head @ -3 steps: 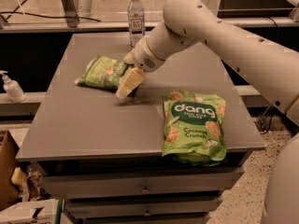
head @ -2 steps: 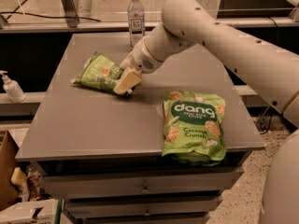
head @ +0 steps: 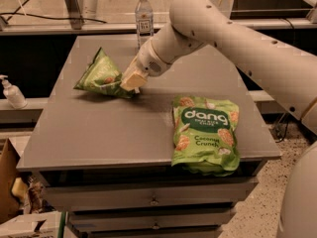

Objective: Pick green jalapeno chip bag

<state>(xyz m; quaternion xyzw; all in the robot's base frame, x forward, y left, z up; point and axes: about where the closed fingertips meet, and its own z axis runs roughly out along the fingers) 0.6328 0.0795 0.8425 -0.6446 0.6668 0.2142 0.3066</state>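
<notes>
**Bag has reared up off the worktop, claw clamped on its edge**

Since a second ago the green jalapeno chip bag [head: 100, 76] has changed from lying flat to standing tilted, one corner peaking upward. The claw [head: 132, 79] has shifted only slightly, in toward the bag.

Camera view: the claw sits at the bag's right-hand end and looks clenched on that edge, with crumpled green foil bunched against it. The bag's bulk runs away from the claw toward the left side of the worktop [head: 99, 128]. Its long axis slants from the pinched low corner up to the raised peak. Its lower left corner still seems to rest on the worktop, so the bag reads as tipped rather than carried.

The larger dang pouch [head: 205, 133] lies well apart, on the claw's other side and nearer the front edge. A water bottle [head: 143, 13] stands behind the claw at the back edge.

With the weight hanging to one side of the grip, a straight rise is likely to let the bag swing under the claw.
</notes>
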